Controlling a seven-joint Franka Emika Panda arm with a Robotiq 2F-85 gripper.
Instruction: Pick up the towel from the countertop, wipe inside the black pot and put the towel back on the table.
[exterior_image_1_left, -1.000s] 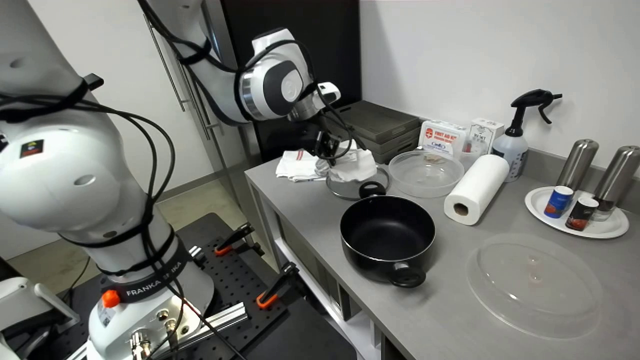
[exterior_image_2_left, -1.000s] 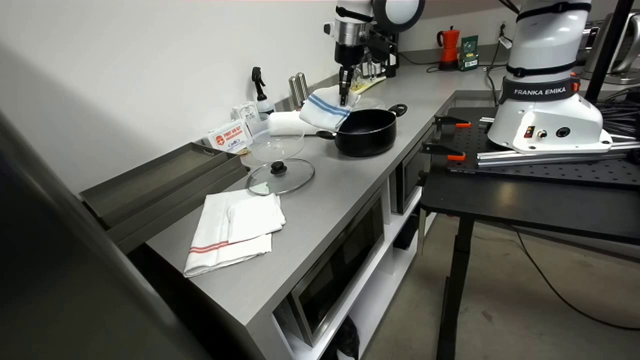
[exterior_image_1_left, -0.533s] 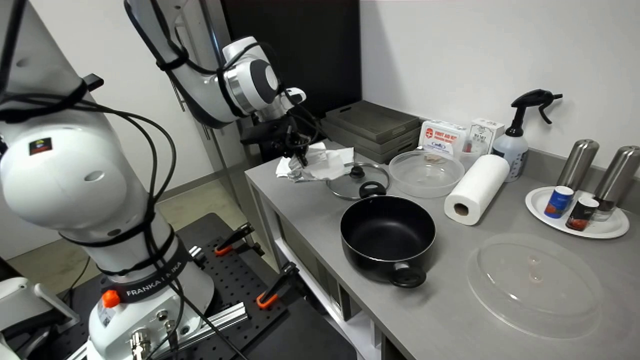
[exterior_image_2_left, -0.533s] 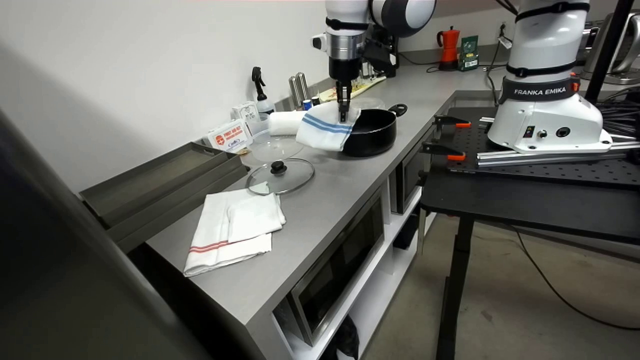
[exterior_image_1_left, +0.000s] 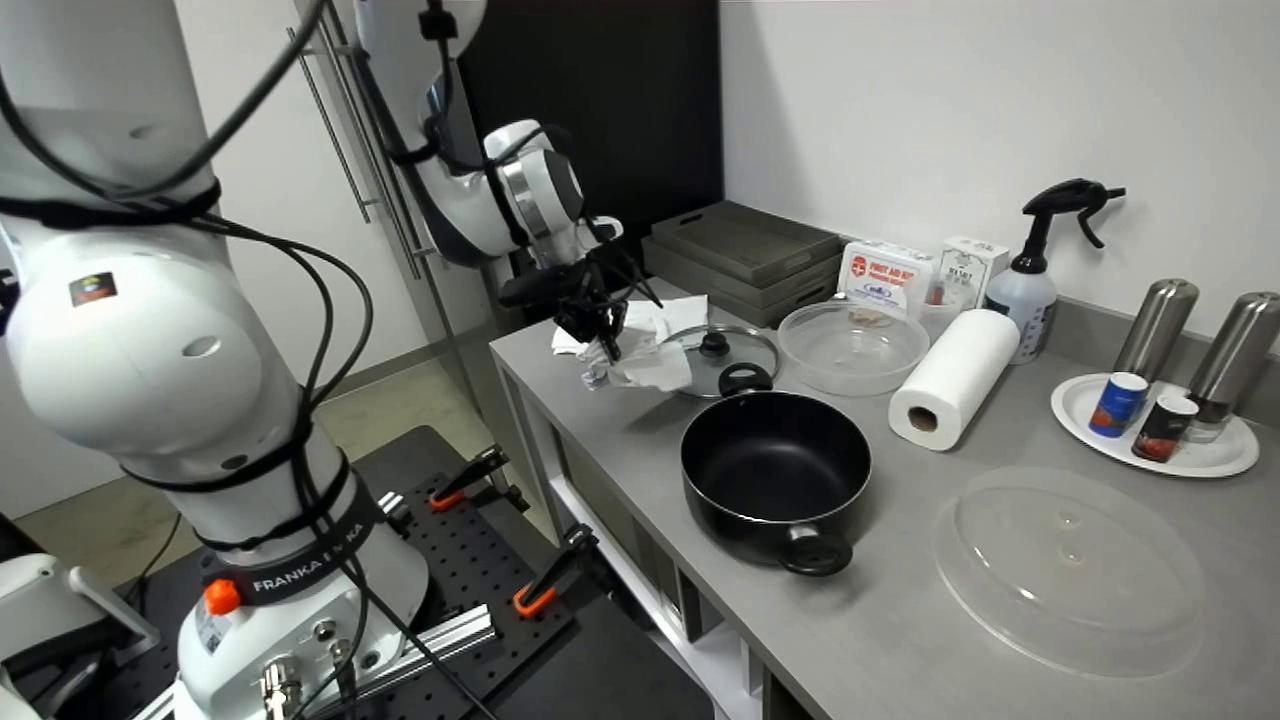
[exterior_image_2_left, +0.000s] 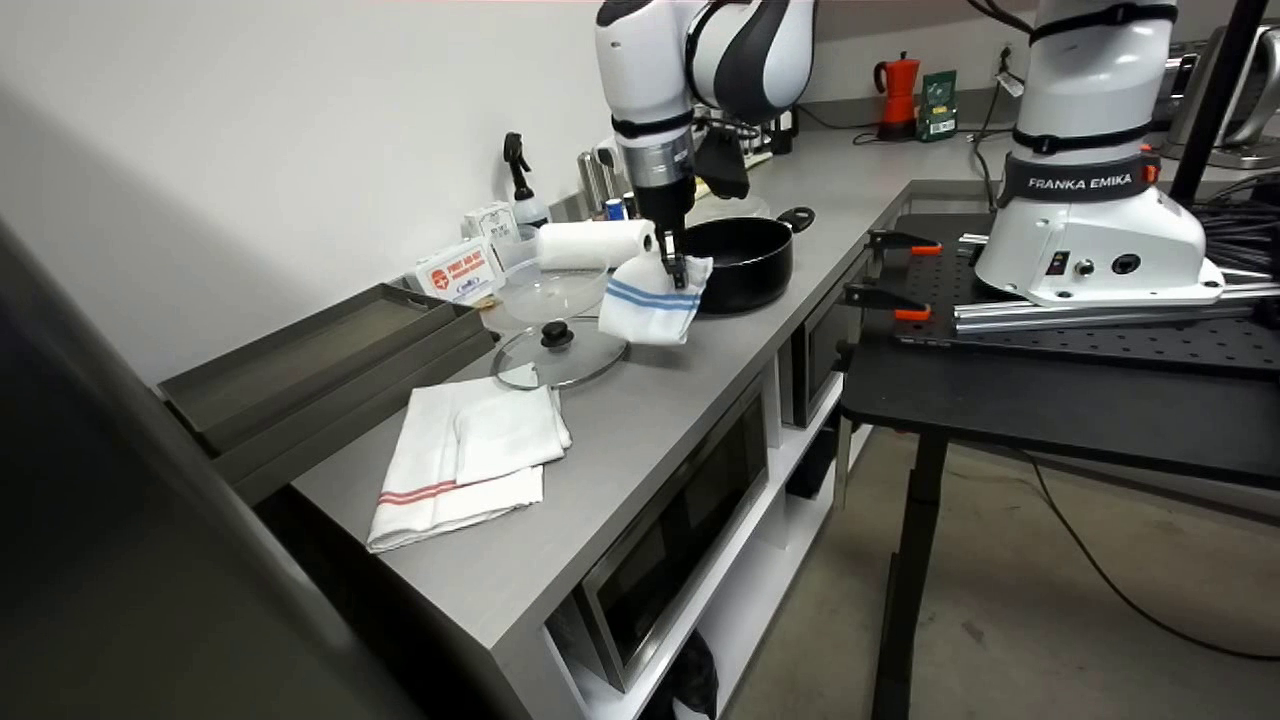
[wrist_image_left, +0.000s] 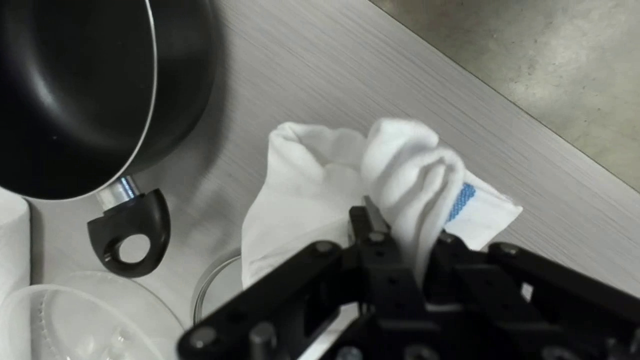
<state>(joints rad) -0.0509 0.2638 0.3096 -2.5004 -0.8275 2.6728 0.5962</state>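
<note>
The tool (wrist_image_left: 407, 235) has a tight grip on the towel (exterior_image_2_left: 648, 305), with a fold of it bunched up between its two fingers (wrist_image_left: 367, 225). The towel is white with blue stripes, and part of it hangs down below the tips. It is over the bench (exterior_image_2_left: 620, 440), next to the lid (exterior_image_2_left: 590, 362) and on the side of the long front edge. I cannot tell if its low edge touches the bench or the lid.

The pot (exterior_image_1_left: 775, 460) is black and sits flat on the bench, near the towel but apart from it. One of its two handles (exterior_image_1_left: 745, 378) points toward the lid. The lid is glass and lies with its black knob up.

By the lid, at the end of the bench, is a folded cloth (exterior_image_2_left: 435, 515) with red stripes. Gray trays (exterior_image_1_left: 745, 250) sit in a stack by the wall. Next along the wall are a first aid box (exterior_image_1_left: 885, 270), a white box (exterior_image_1_left: 970, 275) and a spray bottle (exterior_image_1_left: 1018, 295). In front of them are a clear bowl (exterior_image_1_left: 850, 360) and a paper roll (exterior_image_1_left: 960, 375) on its side. A white plate (exterior_image_1_left: 1072, 408) holds a blue can (exterior_image_1_left: 1118, 402) and a black can (exterior_image_1_left: 1164, 425). A big clear cover (exterior_image_1_left: 1065, 590) lies near the pot.
</note>
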